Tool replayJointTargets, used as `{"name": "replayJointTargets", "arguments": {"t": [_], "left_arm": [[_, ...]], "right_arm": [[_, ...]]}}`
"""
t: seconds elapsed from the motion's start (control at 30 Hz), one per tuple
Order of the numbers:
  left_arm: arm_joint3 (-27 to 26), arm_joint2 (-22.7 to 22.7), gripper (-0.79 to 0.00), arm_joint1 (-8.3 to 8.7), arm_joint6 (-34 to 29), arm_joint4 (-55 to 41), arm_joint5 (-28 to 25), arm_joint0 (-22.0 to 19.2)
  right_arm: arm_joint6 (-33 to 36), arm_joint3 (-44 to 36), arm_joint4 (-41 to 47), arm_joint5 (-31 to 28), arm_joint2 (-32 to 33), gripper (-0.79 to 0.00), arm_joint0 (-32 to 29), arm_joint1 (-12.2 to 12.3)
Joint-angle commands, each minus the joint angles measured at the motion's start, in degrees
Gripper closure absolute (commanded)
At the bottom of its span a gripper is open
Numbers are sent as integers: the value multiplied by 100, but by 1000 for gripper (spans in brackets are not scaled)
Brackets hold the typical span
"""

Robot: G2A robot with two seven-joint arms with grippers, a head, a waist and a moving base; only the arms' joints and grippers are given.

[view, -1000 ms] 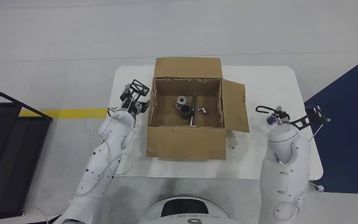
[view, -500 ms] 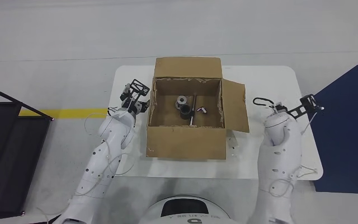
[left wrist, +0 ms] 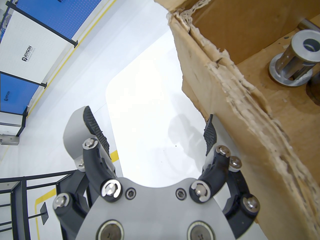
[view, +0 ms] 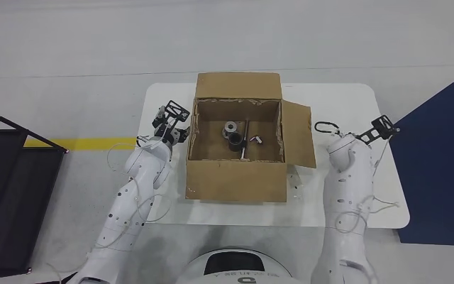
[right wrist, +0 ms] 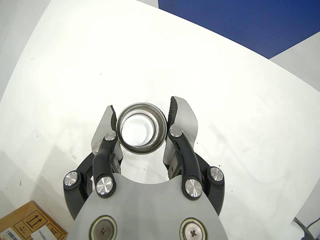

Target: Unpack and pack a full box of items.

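While the left claw (left wrist: 147, 126) hangs with its fingers apart just outside the 9 o'clock wall of the cardboard box (view: 237, 181), the right claw (right wrist: 142, 116) is closing on a metal ring (right wrist: 141, 128) above the white worktop (view: 340, 99), at the box's 3 o'clock. A metal spool (left wrist: 295, 63) stands inside the box.

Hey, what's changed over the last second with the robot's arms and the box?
The right hand, now closing on a metal ring, moved toward the cardboard box and a little farther from the robot. The left hand stayed open beside the box's wall; the box and the parts inside it did not move.
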Motion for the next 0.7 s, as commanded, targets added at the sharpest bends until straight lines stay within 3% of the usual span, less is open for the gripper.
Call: {"name": "replayJointTargets", "arguments": {"t": [0.0, 0.03, 0.3, 0.47, 0.67], "left_arm": [[0, 0, -785, 0, 0, 0, 0, 0], [0, 0, -785, 0, 0, 0, 0, 0], [0, 0, -785, 0, 0, 0, 0, 0], [0, 0, -785, 0, 0, 0, 0, 0], [0, 0, -785, 0, 0, 0, 0, 0]], "right_arm": [[56, -74, 65, -36, 9, -111, -31, 0], [72, -161, 115, -67, 21, 0, -77, -1], [-155, -1021, 434, -46, -6, 0, -580, -38], [-489, -2303, 1049, -195, -257, 0, -1273, -115], [-758, -4332, 2923, -1382, -759, 0, -2616, -214]]}}
